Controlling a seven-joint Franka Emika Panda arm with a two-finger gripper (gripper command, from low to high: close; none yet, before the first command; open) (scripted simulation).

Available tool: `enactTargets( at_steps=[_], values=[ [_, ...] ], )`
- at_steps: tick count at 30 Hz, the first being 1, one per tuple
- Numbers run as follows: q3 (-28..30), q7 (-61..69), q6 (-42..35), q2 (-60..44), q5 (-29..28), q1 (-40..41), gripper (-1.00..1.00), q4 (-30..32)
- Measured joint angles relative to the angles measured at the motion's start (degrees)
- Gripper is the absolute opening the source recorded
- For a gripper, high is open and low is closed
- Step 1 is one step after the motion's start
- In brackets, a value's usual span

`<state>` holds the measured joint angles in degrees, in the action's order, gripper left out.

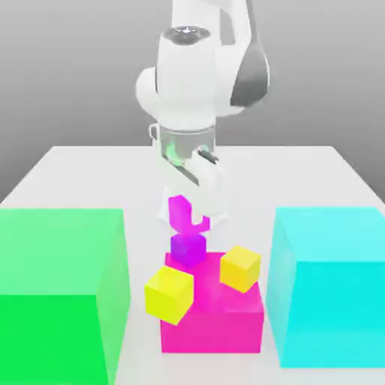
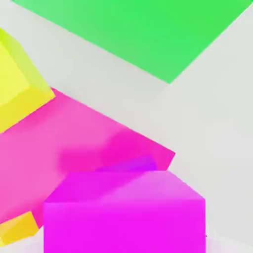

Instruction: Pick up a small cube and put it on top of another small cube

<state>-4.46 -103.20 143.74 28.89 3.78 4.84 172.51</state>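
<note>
The small purple cube sits on the back edge of the large magenta block. Directly above it is a small bright magenta block, whose lower edge meets the purple cube's top. My gripper hangs straight down around this bright magenta block. In the hand view the bright magenta block is very close, and a sliver of the purple cube peeks from behind it, over the large magenta block.
Two small yellow cubes lie on the large magenta block, one tilted over its corner. A big green block stands at the exterior view's left and a big cyan block at its right, on the white table.
</note>
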Motion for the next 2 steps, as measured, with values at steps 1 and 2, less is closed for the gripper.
enactTargets(
  at_steps=[1, 2],
  values=[
    [0.00, 0.00, 0.00, 0.00, 0.00, 0.00, 1.00, 0.00],
    [0.00, 0.00, 0.00, 0.00, 0.00, 0.00, 1.00, 0.00]
  ],
)
